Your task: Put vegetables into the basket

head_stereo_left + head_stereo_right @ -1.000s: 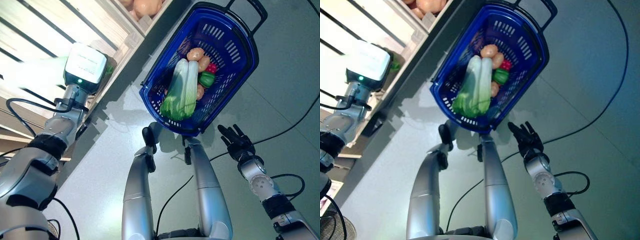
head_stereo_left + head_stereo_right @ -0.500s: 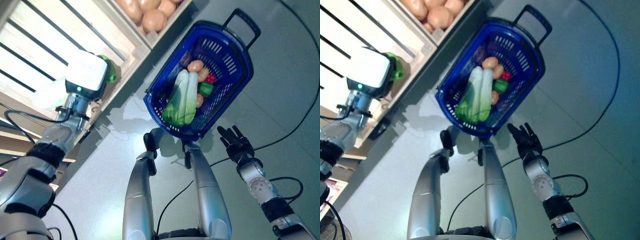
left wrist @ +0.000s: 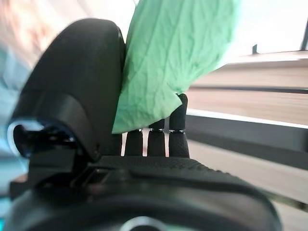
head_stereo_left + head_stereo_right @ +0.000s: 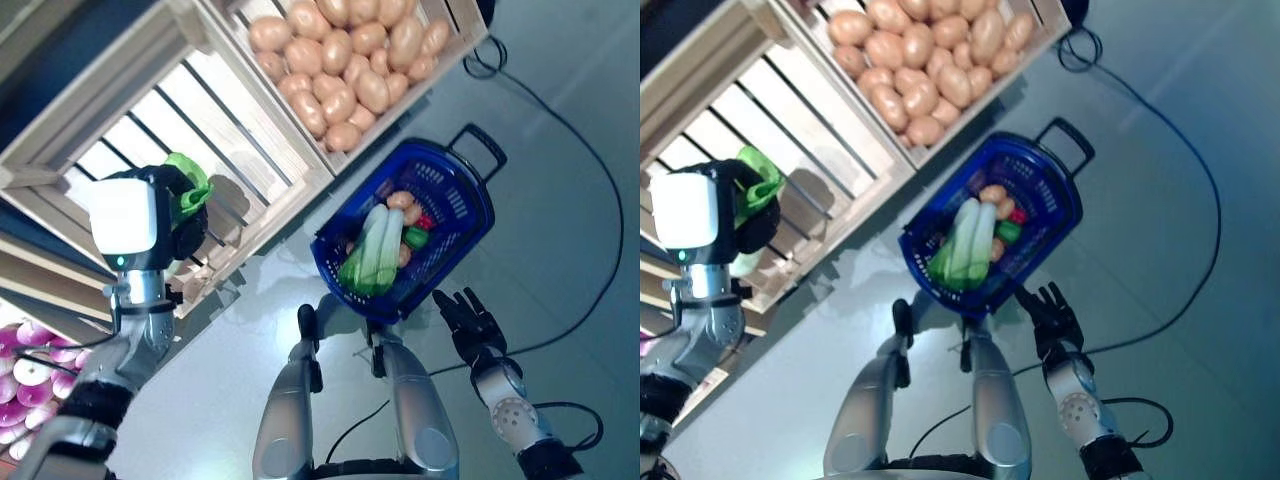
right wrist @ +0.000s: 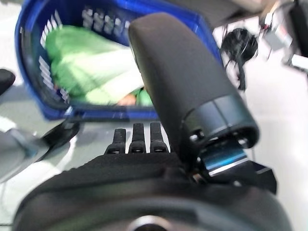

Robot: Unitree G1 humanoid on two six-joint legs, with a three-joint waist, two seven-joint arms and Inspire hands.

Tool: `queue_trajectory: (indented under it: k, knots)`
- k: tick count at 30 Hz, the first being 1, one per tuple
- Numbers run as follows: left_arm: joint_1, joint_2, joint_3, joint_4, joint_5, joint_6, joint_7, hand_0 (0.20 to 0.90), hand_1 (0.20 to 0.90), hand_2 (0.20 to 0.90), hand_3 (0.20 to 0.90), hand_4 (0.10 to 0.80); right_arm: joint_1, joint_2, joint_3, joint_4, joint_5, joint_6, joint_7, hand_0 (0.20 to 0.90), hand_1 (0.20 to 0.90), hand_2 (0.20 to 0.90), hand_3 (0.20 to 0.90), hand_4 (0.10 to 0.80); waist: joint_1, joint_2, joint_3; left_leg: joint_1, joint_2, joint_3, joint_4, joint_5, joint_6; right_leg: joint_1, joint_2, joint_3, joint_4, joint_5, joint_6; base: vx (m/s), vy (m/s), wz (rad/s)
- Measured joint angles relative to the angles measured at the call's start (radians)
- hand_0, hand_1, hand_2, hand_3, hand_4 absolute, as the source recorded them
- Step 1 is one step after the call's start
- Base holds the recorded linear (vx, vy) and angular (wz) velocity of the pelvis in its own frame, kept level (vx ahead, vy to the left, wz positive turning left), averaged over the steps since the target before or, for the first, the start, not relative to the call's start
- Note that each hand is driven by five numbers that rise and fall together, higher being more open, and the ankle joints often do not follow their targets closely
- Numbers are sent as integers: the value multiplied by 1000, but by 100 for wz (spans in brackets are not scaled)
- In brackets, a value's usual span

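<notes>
My left hand (image 4: 185, 215) is shut on a green leafy vegetable (image 4: 188, 185) and holds it in front of the wooden stand's slats. In the left wrist view the leaf (image 3: 178, 53) stands between the thumb (image 3: 77, 82) and the fingers. The blue basket (image 4: 470, 215) stands on the floor with long green-and-white leafy vegetables (image 4: 372, 255), a green pepper (image 4: 416, 237), a red piece (image 4: 427, 222) and orange-brown round ones (image 4: 400, 200) in it. My right hand (image 4: 470, 325) is open with straight fingers just beside the basket's near rim; the right wrist view shows the basket (image 5: 29, 53) past the fingers.
The wooden stand (image 4: 250, 130) with slatted crates runs along the left and top, close to the basket's far side. Grey floor lies to the right of the basket.
The whole picture has shifted as the camera moved. My left hand has risen at the stand and shut on the green leafy vegetable. The right hand stays by the basket.
</notes>
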Motion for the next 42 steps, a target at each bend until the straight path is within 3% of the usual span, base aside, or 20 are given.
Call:
queue_trajectory:
  k: [2,8,11,16,19,25,31,42]
  knots:
    - [36,-58,43,-89,-52,-58,-8,300,300,300,300,400,-3,14,-27,-7,-49,-8,18,900,900,900,900,800,36,0,0,30,-2,-12,-26,7,-2,26,-2,-8,-9,-3,2,50,-62,11]
    - [104,-212,145,-277,-226,-193,-74,300,300,300,300,400,1,70,-62,-35,-176,-19,71,900,900,900,900,800,51,11,-5,139,0,-53,-85,16,-7,158,-1,-55,-74,-9,9,104,-29,19]
    - [115,-266,146,-327,-335,-239,-142,300,300,300,300,400,21,70,-68,-43,-241,-20,89,900,900,900,900,800,61,29,-29,180,0,-64,-108,16,-7,207,1,-65,-105,-8,12,99,-14,12]
    - [144,-353,146,-425,-741,-269,-410,300,300,300,300,400,73,67,-73,-119,-396,-24,170,900,900,900,900,800,60,52,-95,244,0,-70,-144,18,-3,291,9,-83,-170,-2,19,90,-25,8]
    - [146,-357,119,-421,-872,-266,-522,300,300,300,300,400,75,38,-69,-162,-472,-26,235,900,900,900,900,800,58,47,-145,270,4,-70,-165,18,-3,326,16,-85,-208,5,23,61,-32,1]
    - [176,-350,99,-419,-891,-211,-599,300,300,300,300,400,94,-64,-73,-251,-470,-14,416,900,900,900,900,800,54,26,-216,307,4,-70,-182,16,-1,391,24,-87,-288,32,29,42,-39,1]
    - [190,-342,68,-414,-952,-154,-730,300,300,300,300,400,88,-148,-62,-292,-470,103,597,900,900,900,900,800,61,7,-268,316,-2,-70,-183,13,2,430,27,-86,-353,69,31,0,0,0]
    - [190,-308,-26,-395,-979,-110,-795,300,300,300,300,400,22,-177,20,-296,-468,231,701,900,900,900,900,800,63,6,-321,332,-3,-71,-183,11,5,447,26,-85,-353,70,32,28,4,0]
